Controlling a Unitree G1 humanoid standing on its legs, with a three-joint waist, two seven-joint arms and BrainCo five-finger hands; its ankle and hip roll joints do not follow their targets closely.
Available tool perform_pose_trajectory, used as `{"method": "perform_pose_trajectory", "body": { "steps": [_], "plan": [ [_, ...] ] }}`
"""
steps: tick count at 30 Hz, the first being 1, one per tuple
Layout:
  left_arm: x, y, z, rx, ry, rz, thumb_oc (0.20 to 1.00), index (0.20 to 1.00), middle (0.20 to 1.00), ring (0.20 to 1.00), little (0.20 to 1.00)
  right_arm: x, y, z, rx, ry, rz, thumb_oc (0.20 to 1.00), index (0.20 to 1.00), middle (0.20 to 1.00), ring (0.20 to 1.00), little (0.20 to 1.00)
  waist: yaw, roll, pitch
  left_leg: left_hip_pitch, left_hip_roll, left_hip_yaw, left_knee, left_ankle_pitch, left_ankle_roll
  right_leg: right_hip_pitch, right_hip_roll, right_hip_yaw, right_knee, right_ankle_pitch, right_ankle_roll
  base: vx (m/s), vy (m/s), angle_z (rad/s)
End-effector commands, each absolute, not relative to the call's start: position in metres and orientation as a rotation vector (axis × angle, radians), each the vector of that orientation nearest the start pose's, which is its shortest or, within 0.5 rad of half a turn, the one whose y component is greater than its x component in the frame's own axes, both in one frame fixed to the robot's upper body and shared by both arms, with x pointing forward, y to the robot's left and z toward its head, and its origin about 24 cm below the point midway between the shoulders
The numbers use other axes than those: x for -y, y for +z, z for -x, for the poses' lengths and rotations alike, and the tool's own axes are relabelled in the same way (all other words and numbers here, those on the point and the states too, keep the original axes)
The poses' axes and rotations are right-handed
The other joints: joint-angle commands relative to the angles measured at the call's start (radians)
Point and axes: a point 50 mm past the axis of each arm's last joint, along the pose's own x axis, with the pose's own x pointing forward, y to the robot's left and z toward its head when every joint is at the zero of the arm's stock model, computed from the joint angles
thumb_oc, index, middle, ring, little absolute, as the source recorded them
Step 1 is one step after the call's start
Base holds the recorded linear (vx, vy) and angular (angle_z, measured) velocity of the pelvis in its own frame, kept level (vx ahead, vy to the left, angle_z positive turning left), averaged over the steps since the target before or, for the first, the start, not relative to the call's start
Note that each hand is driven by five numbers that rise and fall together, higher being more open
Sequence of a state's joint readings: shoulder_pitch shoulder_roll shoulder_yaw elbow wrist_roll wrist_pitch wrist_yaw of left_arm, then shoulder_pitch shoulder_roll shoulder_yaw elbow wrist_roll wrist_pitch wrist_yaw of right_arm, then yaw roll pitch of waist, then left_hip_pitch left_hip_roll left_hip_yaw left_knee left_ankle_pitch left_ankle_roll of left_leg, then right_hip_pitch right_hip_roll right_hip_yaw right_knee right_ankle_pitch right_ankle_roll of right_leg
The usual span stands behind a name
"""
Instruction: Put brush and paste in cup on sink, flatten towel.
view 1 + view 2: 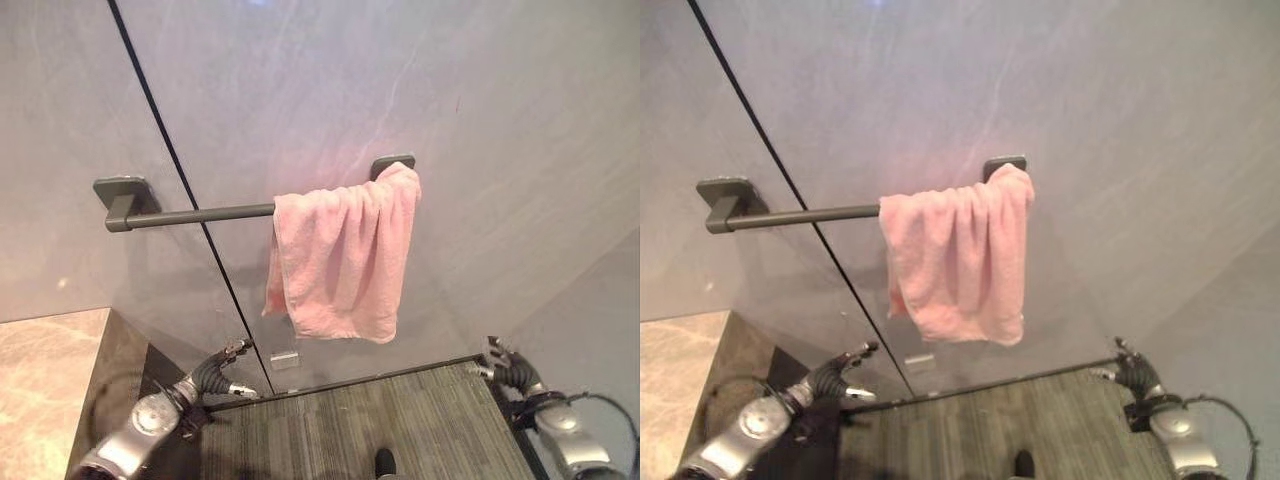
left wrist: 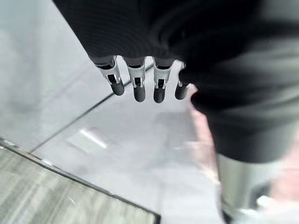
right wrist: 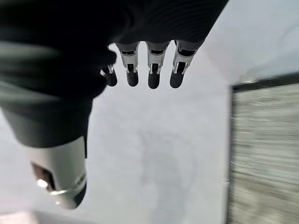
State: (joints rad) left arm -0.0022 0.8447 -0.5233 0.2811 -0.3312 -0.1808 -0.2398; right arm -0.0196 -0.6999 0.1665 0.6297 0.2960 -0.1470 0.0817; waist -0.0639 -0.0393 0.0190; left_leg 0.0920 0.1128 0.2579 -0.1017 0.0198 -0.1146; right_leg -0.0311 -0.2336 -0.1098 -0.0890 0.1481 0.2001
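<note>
Take the towel bar (image 1: 190, 214) as your landmark: a dark rod fixed to the grey wall (image 1: 500, 120) by a bracket at each end. The pink towel (image 1: 340, 255) hangs bunched over the bar's right end, its top fold touching the right bracket (image 1: 392, 163), and its lower hem dangles crumpled and uneven well below the rod. Everything left of the towel along the bar is bare rod, running out to the left bracket (image 1: 125, 192). A thin dark seam (image 1: 190, 190) crosses the wall diagonally behind the bar's left half. Below the bar, the wall meets a striped grey floor mat (image 1: 400, 420) at a dark edge strip, and a brown marbled ledge (image 1: 45, 380) sits below and left of the left bracket. Your left hand (image 1: 222, 372) hovers low, below the bar's bare stretch, apart from the towel; its wrist view shows the fingers (image 2: 135, 86) straight and side by side, holding nothing. Your right hand (image 1: 505, 368) sits low, below and right of the right bracket, also well clear of the towel's hem, with its fingers (image 3: 152, 74) straight, loosely parallel and empty. Open wall lies between both hands and the towel.
</note>
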Motion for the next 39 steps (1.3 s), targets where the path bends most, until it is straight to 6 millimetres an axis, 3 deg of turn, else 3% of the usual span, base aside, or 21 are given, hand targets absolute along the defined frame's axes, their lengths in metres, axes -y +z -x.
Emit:
{"method": "perform_pose_trajectory", "body": {
  "steps": [1,12,19,26,31,36,39],
  "plan": [
    [-0.235,0.012,-0.230,-0.337,-0.639,-0.473,1.000,1.000,1.000,1.000,1.000,0.311,0.014,-0.254,-0.330,0.057,0.406,1.000,1.000,1.000,1.000,1.000,0.025,-0.026,-0.021,-0.025,0.034,-0.009,0.014,0.021,-0.002,-0.008,-0.035,0.031,0.003,0.067,0.050,0.00,0.000,0.00],
    [-0.193,0.016,-0.257,-0.247,-0.705,-0.434,1.000,1.000,1.000,1.000,1.000,0.280,0.026,-0.293,-0.284,0.148,0.333,1.000,1.000,1.000,1.000,1.000,0.043,-0.028,-0.029,-0.010,0.040,-0.023,0.014,0.020,-0.004,0.022,-0.032,0.017,0.007,0.047,0.041,0.01,0.000,0.01],
    [-0.161,0.007,-0.269,-0.222,-0.711,-0.394,1.000,1.000,1.000,1.000,1.000,0.252,0.031,-0.317,-0.253,0.166,0.260,1.000,1.000,1.000,1.000,1.000,0.049,-0.025,-0.034,0.004,0.046,-0.019,0.014,0.015,-0.002,0.027,-0.025,0.025,0.008,0.038,0.034,0.00,0.000,0.00],
    [-0.143,0.008,-0.277,-0.197,-0.721,-0.371,1.000,1.000,1.000,1.000,1.000,0.226,0.036,-0.335,-0.242,0.199,0.207,1.000,1.000,1.000,1.000,1.000,0.051,-0.020,-0.041,0.017,0.051,-0.009,0.014,0.013,-0.004,0.030,-0.019,0.032,0.005,0.035,0.032,0.00,-0.001,-0.05],
    [-0.139,0.009,-0.282,-0.178,-0.696,-0.385,1.000,1.000,1.000,1.000,1.000,0.203,0.036,-0.341,-0.231,0.233,0.126,1.000,1.000,1.000,1.000,1.000,0.054,-0.015,-0.043,0.022,0.053,-0.009,0.014,0.012,-0.003,0.037,-0.018,0.035,0.005,0.032,0.028,0.00,0.000,-0.01],
    [-0.153,0.007,-0.283,-0.193,-0.639,-0.436,1.000,1.000,1.000,1.000,1.000,0.174,0.038,-0.341,-0.226,0.348,0.011,1.000,1.000,1.000,1.000,1.000,0.063,-0.012,-0.042,0.031,0.050,-0.010,0.014,0.010,-0.001,0.043,-0.018,0.036,0.006,0.027,0.027,0.00,0.000,0.00],
    [-0.160,0.007,-0.284,-0.192,-0.610,-0.462,1.000,1.000,1.000,1.000,1.000,0.167,0.043,-0.342,-0.210,0.380,0.001,1.000,1.000,1.000,1.000,1.000,0.068,-0.012,-0.041,0.035,0.049,-0.011,0.014,0.009,-0.002,0.047,-0.020,0.033,0.006,0.025,0.026,0.00,0.000,0.00]
  ]
}}
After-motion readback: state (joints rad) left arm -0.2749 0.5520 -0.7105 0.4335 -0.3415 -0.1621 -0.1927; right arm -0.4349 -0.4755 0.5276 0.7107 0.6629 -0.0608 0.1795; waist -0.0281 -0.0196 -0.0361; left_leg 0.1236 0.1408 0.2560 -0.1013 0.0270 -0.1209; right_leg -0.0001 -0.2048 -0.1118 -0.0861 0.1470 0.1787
